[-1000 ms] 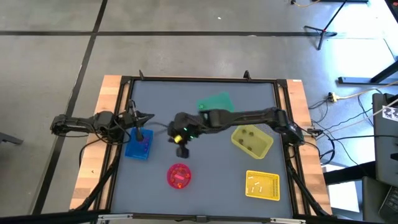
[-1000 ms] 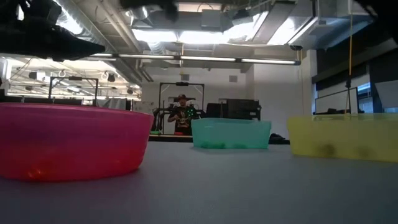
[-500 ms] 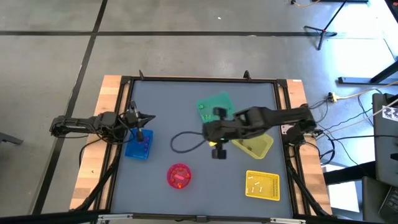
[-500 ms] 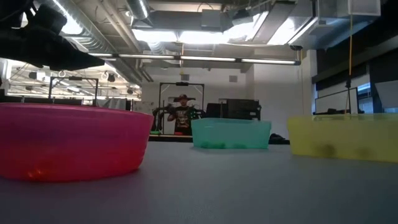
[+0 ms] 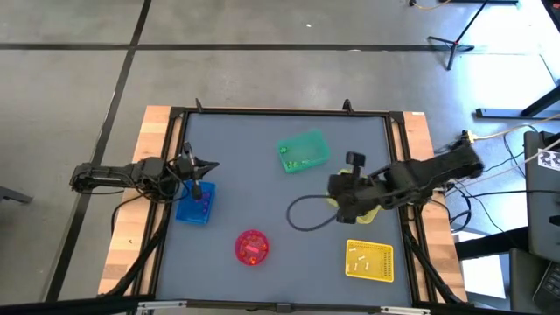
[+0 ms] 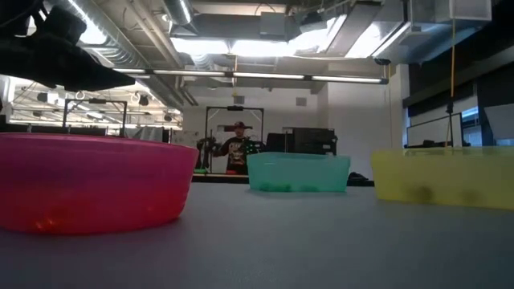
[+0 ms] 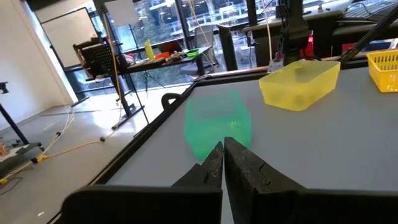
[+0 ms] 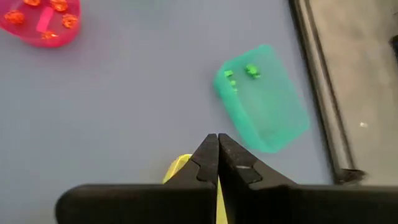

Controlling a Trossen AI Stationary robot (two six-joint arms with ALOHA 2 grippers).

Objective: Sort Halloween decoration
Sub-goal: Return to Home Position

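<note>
The decorations are tiny trinkets lying in the containers. Green ones (image 8: 239, 73) are in the green bin (image 5: 303, 150), orange ones (image 8: 38, 12) in the pink bowl (image 5: 251, 247), purple ones in the blue bin (image 5: 196, 205), and pale ones in the yellow basket (image 5: 369, 260). My right gripper (image 5: 343, 206) hangs shut over the near-left end of the yellow bin (image 5: 366, 208), and nothing shows between its fingers (image 8: 217, 150). My left gripper (image 5: 208, 165) is shut above the blue bin's far end and points toward the green bin (image 7: 217, 127).
A dark cable loop (image 5: 302, 214) hangs from the right arm over the table's middle. In the low view the pink bowl (image 6: 88, 181), green bin (image 6: 297, 172) and yellow bin (image 6: 446, 177) stand in a row. A person (image 6: 238, 148) stands far behind the table. Bare grey table lies between the containers.
My right arm has swung from above the table's middle, near the pink bowl, toward the right edge, and now hangs over the yellow bin with its fingers still shut. The cable loop has trailed along behind it. The bins and bowl have kept their places.
</note>
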